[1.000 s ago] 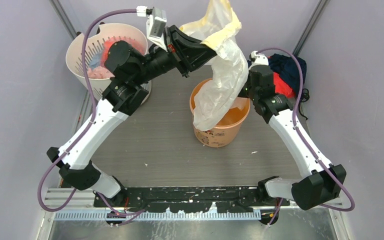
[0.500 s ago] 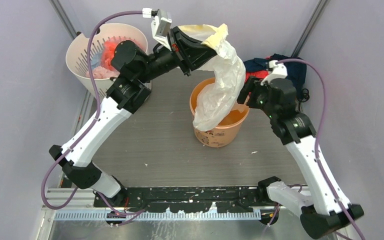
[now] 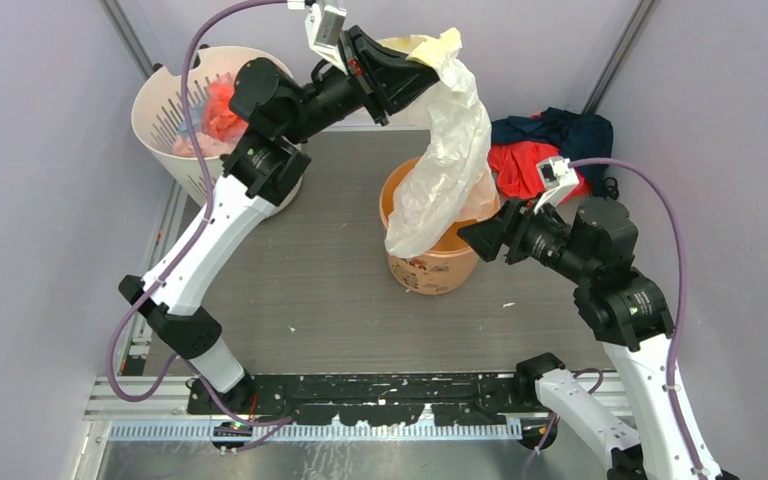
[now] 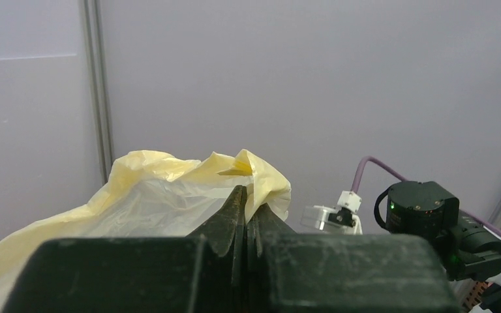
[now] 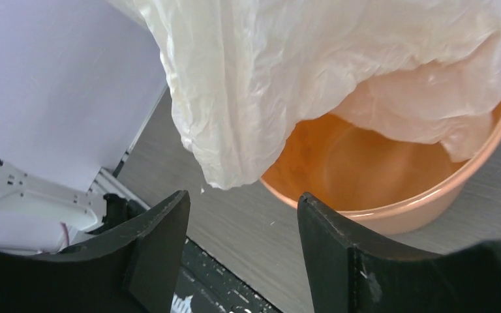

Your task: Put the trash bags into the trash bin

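Trash bags (image 3: 452,140), one thin, crinkly yellow film, hang from the left jaws, which are pinched shut on the top edge. The lower end drapes over the trash bin's (image 3: 430,275) near rim. Right jaws stand wide and empty beside it. Likely light, limp and slippery; best gripped at bunched folds.

left arm (image 3: 205,235) raised | left fingers (image 4: 231,218) pressed together | right fingers (image 5: 160,244) apart

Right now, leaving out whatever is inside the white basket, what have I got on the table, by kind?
Containers: 2, the orange bucket and the white slotted basket
Bags: 1, the pale-yellow trash bag
Cloth: 1, the red and navy cloth heap
Total: 4
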`<action>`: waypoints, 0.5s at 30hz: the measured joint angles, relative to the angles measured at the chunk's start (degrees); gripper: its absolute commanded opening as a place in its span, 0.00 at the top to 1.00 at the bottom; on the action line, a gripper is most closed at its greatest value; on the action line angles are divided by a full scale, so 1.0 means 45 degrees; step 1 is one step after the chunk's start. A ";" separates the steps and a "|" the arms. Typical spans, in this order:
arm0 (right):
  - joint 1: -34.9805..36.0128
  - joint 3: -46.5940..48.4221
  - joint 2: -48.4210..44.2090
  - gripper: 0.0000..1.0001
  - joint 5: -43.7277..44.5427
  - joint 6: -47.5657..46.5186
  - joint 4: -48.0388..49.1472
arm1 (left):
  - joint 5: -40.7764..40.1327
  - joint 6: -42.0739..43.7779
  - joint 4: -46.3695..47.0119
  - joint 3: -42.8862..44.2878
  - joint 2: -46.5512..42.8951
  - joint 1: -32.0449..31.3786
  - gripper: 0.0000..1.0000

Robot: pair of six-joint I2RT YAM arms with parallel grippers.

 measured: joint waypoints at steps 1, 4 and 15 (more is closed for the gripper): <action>0.0000 -0.0189 -0.0034 0.32 -0.0262 0.0058 0.0039 | 0.0005 -0.0034 0.0005 0.0092 0.0058 0.0019 1.00; 0.0000 -0.0578 -0.0049 0.32 -0.0724 0.0219 0.0233 | 0.0024 -0.0160 0.0019 0.0243 0.0214 0.0049 1.00; 0.0219 -0.1938 0.0874 0.34 -0.1015 0.1588 0.3507 | 0.0112 -0.0466 0.0019 0.0243 0.0374 0.0058 1.00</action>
